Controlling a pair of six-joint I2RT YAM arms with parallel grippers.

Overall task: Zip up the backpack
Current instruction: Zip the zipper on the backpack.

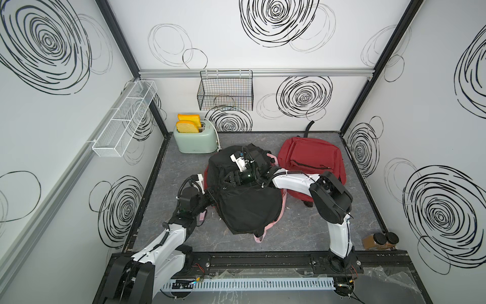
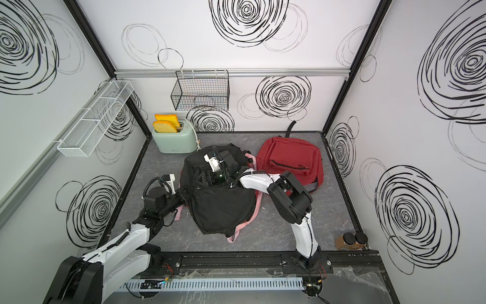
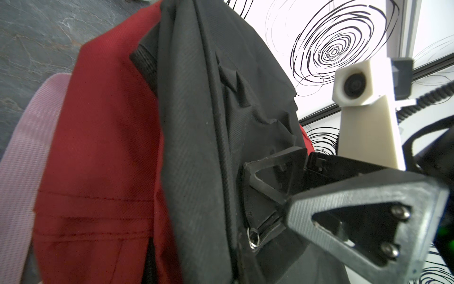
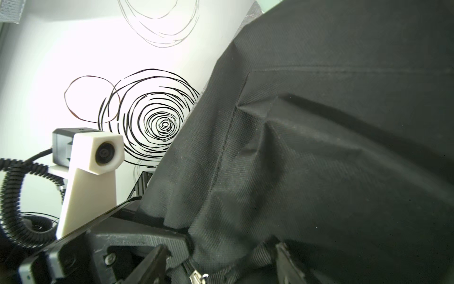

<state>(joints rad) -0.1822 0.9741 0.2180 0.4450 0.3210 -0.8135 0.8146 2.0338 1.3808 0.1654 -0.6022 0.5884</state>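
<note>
The black backpack [image 1: 247, 202] with pink straps lies in the middle of the floor, seen in both top views [image 2: 223, 205]. My left gripper [image 1: 211, 196] is shut on the fabric of its left edge, and its black fingers [image 4: 147, 236] show pinching that fabric. My right gripper [image 4: 221, 258] stands open over the bag's upper part [image 1: 230, 179], its jaws on either side of the metal zipper pull [image 4: 196, 275]. In the left wrist view the pull's ring [image 3: 253, 237] hangs at the end of the zipper teeth, just below the right gripper [image 3: 267, 194].
A red backpack [image 1: 310, 158] lies at the back right, touching the black one. A mint toaster [image 1: 196, 140] with toast stands at the back left. Two dark-lidded jars [image 1: 381, 240] sit in the front right corner. A wire basket [image 1: 224, 90] and a white mesh shelf [image 1: 126, 118] hang on the walls.
</note>
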